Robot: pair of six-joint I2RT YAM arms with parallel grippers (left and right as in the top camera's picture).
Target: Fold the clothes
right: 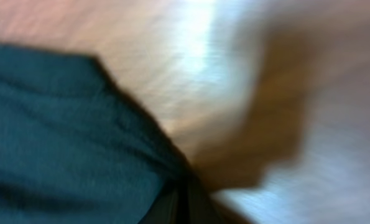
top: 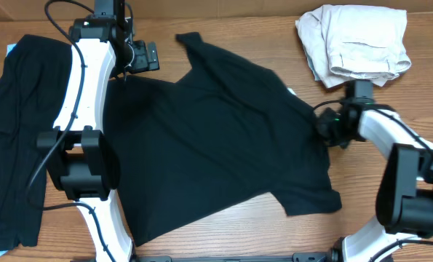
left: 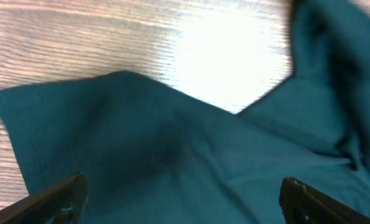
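Black T-shirt (top: 216, 138), right edge seemingly pinched.

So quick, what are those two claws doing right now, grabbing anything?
Left gripper: open, holding nothing, above the black T-shirt.
Right gripper: closed, pinching the T-shirt's edge; view is blurry.

The overhead camera looked straight down from high up, taking in the whole table (top: 260, 225) and shirt (top: 216, 131). The left wrist camera hung close over the shirt's far left part, angled down. The right wrist camera, blurred, sat very close at the shirt's right edge. All three views shared shirt and table.
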